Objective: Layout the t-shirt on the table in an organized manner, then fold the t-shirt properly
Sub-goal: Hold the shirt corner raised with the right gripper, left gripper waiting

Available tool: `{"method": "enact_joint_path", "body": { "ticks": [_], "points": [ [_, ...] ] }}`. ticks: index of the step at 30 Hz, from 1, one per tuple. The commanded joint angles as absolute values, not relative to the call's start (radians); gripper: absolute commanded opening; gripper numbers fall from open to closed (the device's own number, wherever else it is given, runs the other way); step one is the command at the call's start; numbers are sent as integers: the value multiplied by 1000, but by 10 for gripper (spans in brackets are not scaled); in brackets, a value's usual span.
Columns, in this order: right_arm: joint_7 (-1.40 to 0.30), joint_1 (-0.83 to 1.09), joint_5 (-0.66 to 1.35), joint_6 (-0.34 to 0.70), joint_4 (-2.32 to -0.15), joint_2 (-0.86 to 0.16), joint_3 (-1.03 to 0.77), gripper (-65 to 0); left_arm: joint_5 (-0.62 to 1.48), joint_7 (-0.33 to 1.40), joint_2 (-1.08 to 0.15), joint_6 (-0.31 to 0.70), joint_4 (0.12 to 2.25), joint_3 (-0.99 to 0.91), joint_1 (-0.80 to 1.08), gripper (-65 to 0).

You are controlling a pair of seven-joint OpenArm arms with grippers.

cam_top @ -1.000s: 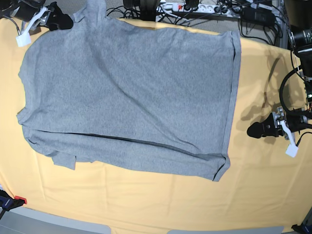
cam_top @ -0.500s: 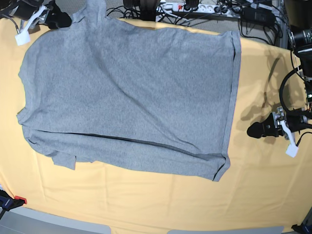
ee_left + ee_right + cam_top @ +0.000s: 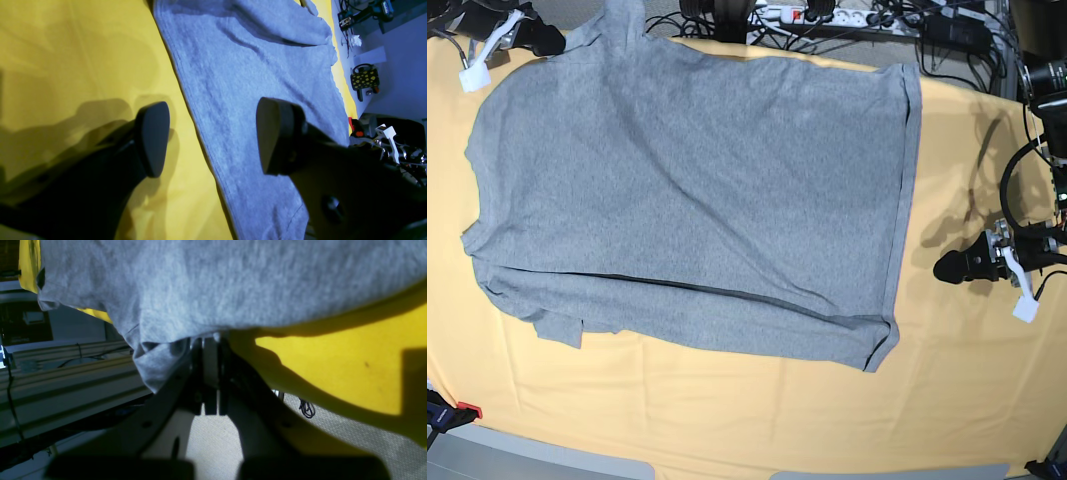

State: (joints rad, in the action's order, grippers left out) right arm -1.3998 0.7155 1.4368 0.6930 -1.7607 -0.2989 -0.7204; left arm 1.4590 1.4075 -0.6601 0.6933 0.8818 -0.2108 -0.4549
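Right tool now pinched on t-shirt sleeve edge.

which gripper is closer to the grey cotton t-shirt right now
Right. The right gripper is shut on the grey cotton t-shirt at its far sleeve edge; the left gripper hangs open beside the hem, apart from it.

Base view straight down from overhead; wrist views low, close behind each arm's fingers, all sharing the t-shirt.
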Motion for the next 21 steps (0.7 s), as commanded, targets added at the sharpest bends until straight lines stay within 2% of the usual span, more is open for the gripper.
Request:
{"method": "enact_joint_path", "body": {
  "ticks": [1, 13, 21],
  "points": [
    [-1396, 723, 1458, 698, -1774, -313, -727, -650, 1484, 1396, -682, 698, 898, -220, -483, -234],
    [-1396, 809, 1470, 698, -1836, -306, -862, -650, 1484, 1396, -682, 698, 898, -220, -483, -234],
    [-1396, 896, 1484, 698, -1917, -228, -884, -650, 1484, 1396, -682, 698, 898, -220, -483, -234]
  ]
}}
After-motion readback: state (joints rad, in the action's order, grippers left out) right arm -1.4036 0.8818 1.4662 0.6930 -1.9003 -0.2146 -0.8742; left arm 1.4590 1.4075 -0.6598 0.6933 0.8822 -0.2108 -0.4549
